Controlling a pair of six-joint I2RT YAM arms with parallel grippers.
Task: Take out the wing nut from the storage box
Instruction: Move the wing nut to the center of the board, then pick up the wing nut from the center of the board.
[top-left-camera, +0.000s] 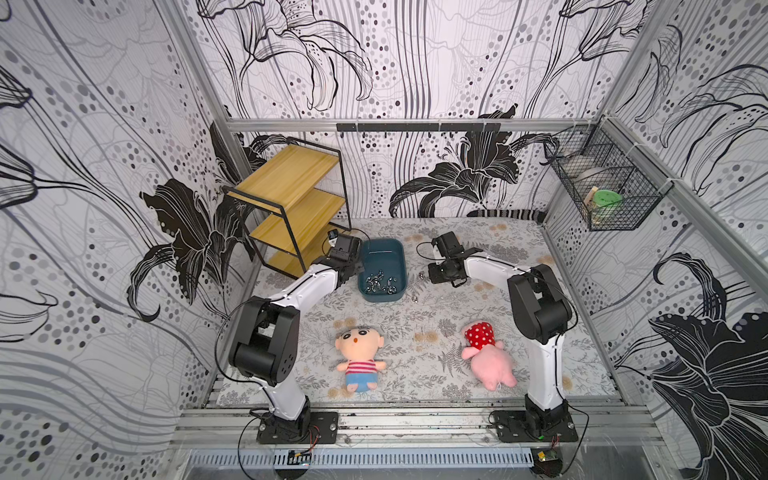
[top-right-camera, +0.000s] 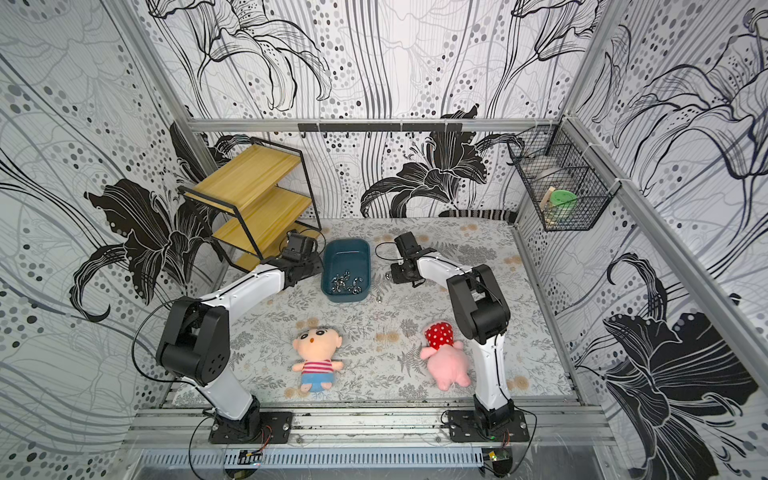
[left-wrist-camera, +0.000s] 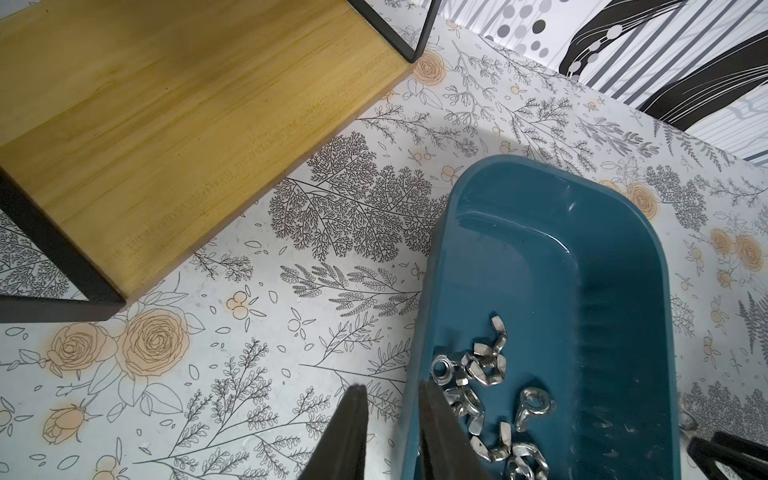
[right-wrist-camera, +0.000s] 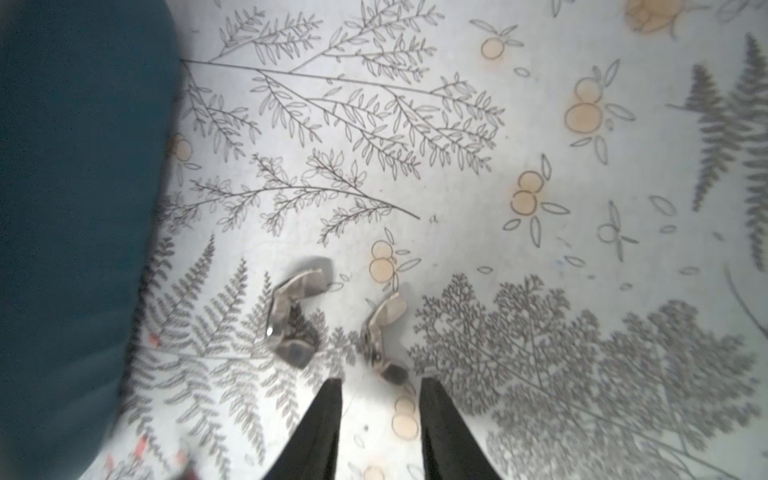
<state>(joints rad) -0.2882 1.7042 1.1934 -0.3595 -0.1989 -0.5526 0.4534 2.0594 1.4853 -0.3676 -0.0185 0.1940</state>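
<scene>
The dark teal storage box (top-left-camera: 382, 242) (top-right-camera: 347, 242) stands on the flowered cloth with several silver wing nuts (top-left-camera: 380, 284) (left-wrist-camera: 486, 365) heaped at its near end. My left gripper (left-wrist-camera: 392, 388) (top-left-camera: 353, 266) straddles the box's left wall (left-wrist-camera: 415, 374), one finger inside and one outside, and is open across it. My right gripper (right-wrist-camera: 380, 380) (top-left-camera: 432, 276) hangs low over the cloth just right of the box (right-wrist-camera: 83, 208), open with nothing between its fingers. Two wing nuts (right-wrist-camera: 295, 311) (right-wrist-camera: 382, 332) lie on the cloth just ahead of its tips. In both top views a wing nut (top-left-camera: 420, 275) (top-right-camera: 387, 275) shows beside the gripper.
Another loose nut (top-left-camera: 414, 298) lies by the box's near right corner. A wooden shelf (top-left-camera: 291, 208) (left-wrist-camera: 187, 124) stands close behind my left arm. A boy doll (top-left-camera: 359, 353) and a pink doll (top-left-camera: 488, 353) lie at the front. A wire basket (top-left-camera: 606, 183) hangs on the right wall.
</scene>
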